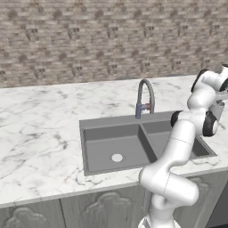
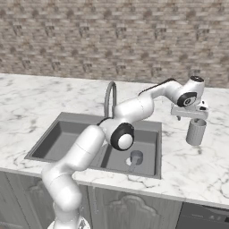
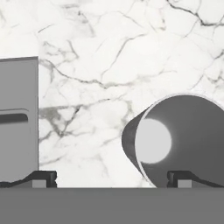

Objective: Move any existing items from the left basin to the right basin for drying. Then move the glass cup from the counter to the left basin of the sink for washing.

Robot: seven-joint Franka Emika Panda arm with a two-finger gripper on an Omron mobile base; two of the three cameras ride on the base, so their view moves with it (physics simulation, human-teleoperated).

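The glass cup (image 2: 196, 132), a tall grey tumbler, stands upright on the counter (image 2: 40, 96) right of the sink (image 2: 67, 117). My gripper (image 2: 190, 117) hangs open just above it, slightly to its left. In the hand view I look down into the cup (image 3: 175, 140); its rim lies under one fingertip (image 3: 181, 178), and the gripper (image 3: 113, 179) holds nothing. The small grey glass (image 2: 136, 157) stands in the right basin (image 2: 150, 138) beside the drain. The left basin (image 1: 111, 144) holds only its white drain (image 1: 116, 157).
The curved grey faucet (image 2: 109, 96) rises behind the sink's divider, with my arm stretched across in front of it. A brick wall (image 2: 112, 40) closes the counter's back. The sink's rim (image 3: 17, 118) lies at the left of the hand view.
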